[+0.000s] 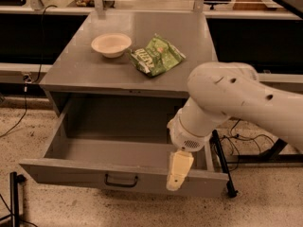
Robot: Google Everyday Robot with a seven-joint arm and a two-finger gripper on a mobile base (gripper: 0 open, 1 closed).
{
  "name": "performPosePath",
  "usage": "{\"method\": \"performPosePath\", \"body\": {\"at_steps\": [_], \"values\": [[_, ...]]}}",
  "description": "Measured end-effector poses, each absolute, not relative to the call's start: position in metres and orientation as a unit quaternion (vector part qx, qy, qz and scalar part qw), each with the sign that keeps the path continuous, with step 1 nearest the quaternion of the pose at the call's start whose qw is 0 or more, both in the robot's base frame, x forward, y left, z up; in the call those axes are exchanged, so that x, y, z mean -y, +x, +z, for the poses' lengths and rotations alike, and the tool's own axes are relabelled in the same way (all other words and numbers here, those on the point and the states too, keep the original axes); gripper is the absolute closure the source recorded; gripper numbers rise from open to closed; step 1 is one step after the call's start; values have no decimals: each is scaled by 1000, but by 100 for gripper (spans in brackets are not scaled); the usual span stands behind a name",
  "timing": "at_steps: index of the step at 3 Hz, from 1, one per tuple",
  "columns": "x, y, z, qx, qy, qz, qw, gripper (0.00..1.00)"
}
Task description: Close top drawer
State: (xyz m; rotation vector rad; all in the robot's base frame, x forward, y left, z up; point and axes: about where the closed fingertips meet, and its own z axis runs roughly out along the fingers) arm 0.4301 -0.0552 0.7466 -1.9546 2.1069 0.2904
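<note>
We are finding the drawer (66, 171) wide open below the surface (85, 70): grey metal, boxy, dark loop handle (121, 180). The cream gripper (179, 171) is hanging at its front edge; its state we cannot tell.

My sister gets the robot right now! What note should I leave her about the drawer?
Gripper: points down over the front edge of the drawer, right of its handle; contact unclear.
Drawer: pulled far out of the cabinet.
On the cabinet: bowl and green bag, not part of the job.
Done: nothing yet.
Left: push the drawer front in until it shuts.
</note>
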Motion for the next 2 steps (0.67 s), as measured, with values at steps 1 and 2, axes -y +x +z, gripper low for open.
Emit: {"method": "performPosePath", "body": {"at_steps": [1, 2], "values": [[52, 430, 705, -736, -660, 80, 127, 2], [52, 432, 689, -742, -655, 64, 127, 11]]}}
